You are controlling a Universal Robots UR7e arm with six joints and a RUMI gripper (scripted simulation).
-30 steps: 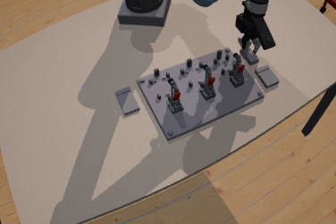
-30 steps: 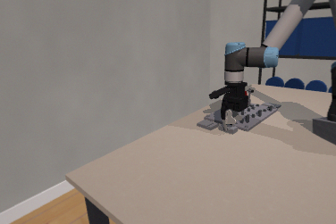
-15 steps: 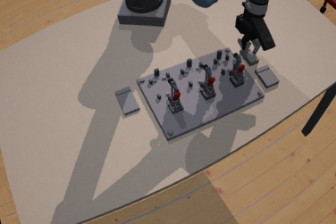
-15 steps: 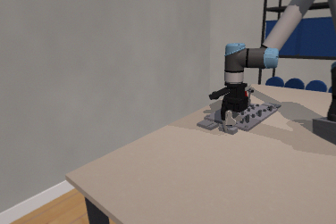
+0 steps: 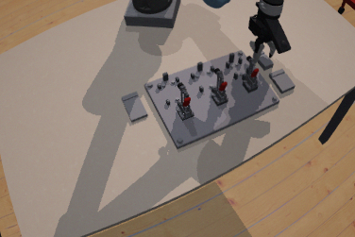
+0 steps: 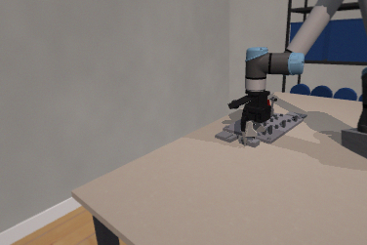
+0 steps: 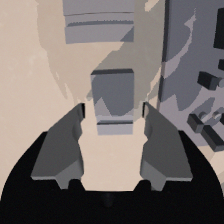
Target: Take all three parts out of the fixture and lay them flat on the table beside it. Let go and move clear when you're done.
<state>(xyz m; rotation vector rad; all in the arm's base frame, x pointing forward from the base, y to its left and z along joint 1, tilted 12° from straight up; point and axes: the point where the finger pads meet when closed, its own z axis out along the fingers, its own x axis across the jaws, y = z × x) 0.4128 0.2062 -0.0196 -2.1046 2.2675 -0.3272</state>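
Wrist view: small part (image 5: 265, 61) (image 6: 253, 142) (image 7: 114, 95) flat on desk (image 5: 61, 70) (image 6: 195, 180) (image 7: 25, 60), long axis running between my gripper's (image 5: 264, 52) (image 6: 245, 138) (image 7: 113, 110) parted fingers; part released.

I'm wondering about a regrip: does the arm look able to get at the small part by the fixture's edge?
Probably yes: the gripper's open fingers stand either side of the small part, with nothing visible between, though the fixture sits close beside one finger.

Grey walls (image 6: 117, 67) lit softly; pale plank floor (image 5: 283, 178) (image 6: 46, 228) seen past desk (image 5: 52, 160) (image 6: 205, 189) edges. Black-framed shelving (image 6: 286, 28) placed beyond desk's far edge.
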